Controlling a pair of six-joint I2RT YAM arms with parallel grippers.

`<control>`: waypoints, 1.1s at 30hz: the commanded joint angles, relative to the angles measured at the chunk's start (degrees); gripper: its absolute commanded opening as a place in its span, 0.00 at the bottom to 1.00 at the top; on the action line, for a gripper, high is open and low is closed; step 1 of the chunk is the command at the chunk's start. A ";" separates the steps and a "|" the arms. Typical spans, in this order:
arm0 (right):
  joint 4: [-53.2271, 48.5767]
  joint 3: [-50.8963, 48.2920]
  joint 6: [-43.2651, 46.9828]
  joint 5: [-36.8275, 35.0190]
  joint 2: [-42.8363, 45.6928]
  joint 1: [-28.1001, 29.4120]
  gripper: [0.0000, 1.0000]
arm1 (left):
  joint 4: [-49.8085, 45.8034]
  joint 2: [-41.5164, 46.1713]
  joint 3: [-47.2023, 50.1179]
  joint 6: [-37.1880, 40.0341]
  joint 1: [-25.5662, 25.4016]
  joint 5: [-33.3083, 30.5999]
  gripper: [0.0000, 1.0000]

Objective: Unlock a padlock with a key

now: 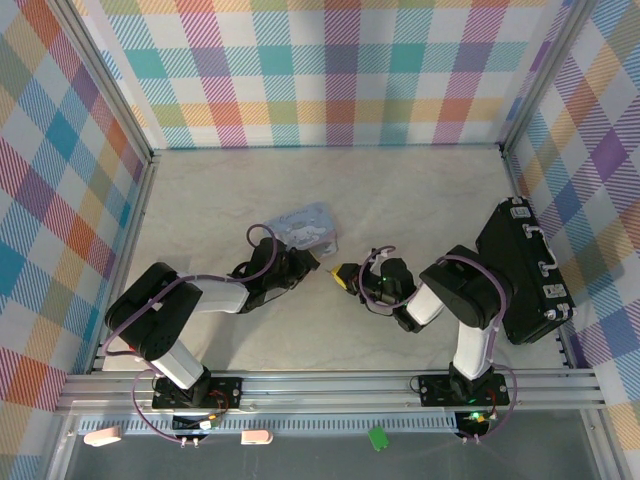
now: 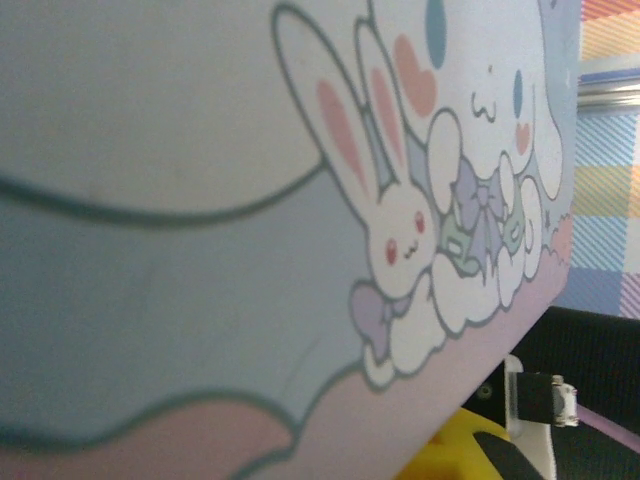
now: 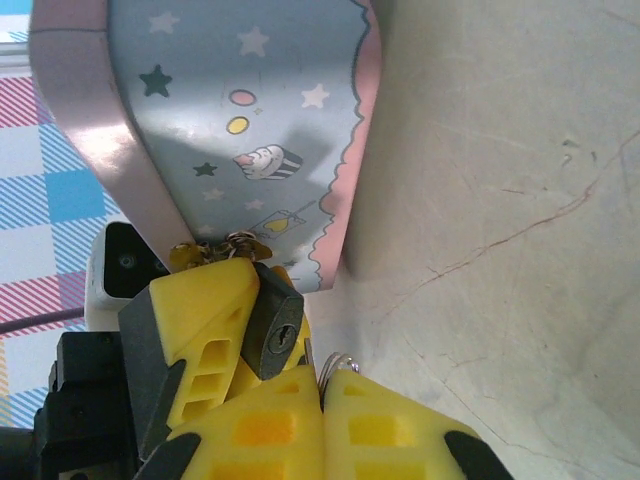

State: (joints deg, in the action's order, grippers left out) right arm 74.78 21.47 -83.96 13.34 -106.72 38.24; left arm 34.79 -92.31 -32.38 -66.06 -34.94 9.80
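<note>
Right gripper [image 3: 322, 395] nearest the lens: yellow fingers pressed together, pinching the key [image 3: 312, 355]. Only a thin grey sliver and a bit of wire ring poke out at the tips. The padlock [image 3: 275, 330] sits just beyond the tips, off the tin's [image 3: 230, 130] pink rim corner, hung from small links there, keyhole facing the right fingers. The left gripper [image 1: 312, 262] looks clamped on the lock body from the side away from the tin's blue wall, though the grip is partly hidden. The key tip is just beside the keyhole and I can't tell if it's touching; it doesn't look inserted.

Step, my read: lining the key up for insertion. The next move needs the blade matched to the slot's angle, a straight push in, then a turn, with the left holding the lock steady.

The tin rests on the table [image 3: 520, 200]. The black case [image 1: 525, 270] is well off from the tin, on the right arm's side.
</note>
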 commanded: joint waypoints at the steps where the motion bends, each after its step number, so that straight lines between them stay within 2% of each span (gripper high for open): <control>1: 5.46 0.98 -1.80 -1.13 -1.63 0.26 0.00 | 6.07 -0.29 0.48 -4.12 0.58 -0.44 0.00; 33: 5.81 4.00 -2.56 -1.88 -1.29 0.27 0.00 | 10.97 -2.33 -0.31 -8.45 -0.33 -0.13 0.00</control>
State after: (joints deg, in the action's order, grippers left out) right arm 77.14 24.12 -85.52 11.97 -107.96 38.24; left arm 40.97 -94.45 -32.38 -72.23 -34.83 8.91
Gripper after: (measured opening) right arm 0.055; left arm 0.131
